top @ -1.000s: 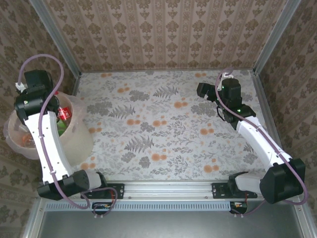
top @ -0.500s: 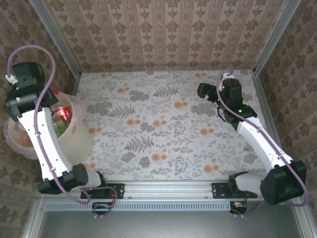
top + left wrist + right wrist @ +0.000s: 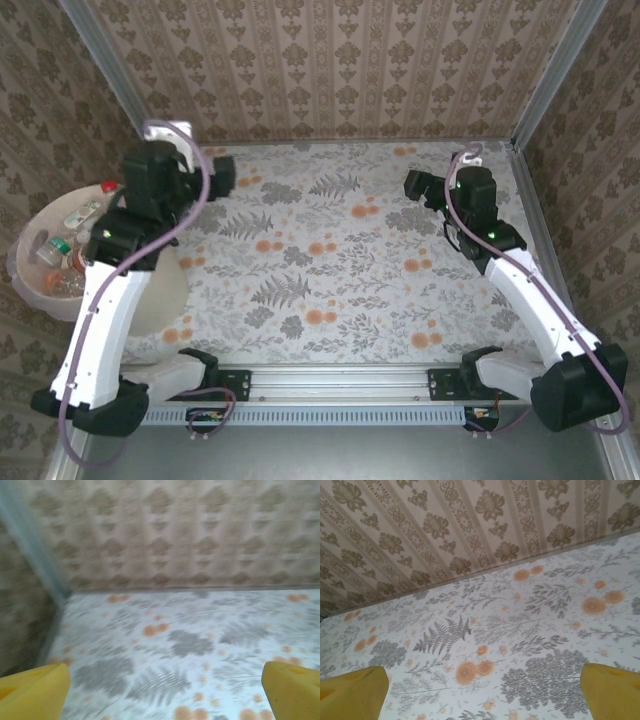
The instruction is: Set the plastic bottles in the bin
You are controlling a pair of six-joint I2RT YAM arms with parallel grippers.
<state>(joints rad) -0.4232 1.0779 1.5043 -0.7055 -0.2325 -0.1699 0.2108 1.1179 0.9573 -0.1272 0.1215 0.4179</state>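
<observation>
The plastic bottles lie inside the bin at the left edge of the floral tabletop. The left gripper hangs near the bin, its fingers wide apart. The right gripper, well apart on the far right, is wide apart too.

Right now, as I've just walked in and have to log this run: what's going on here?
The job is putting plastic bottles into the bin at the left edge of the table. The bottles I can see lie inside the bin. The left gripper hangs open and empty over the table's far-left part, next to the bin. The right gripper is open and empty too, above the far-right part.
</observation>
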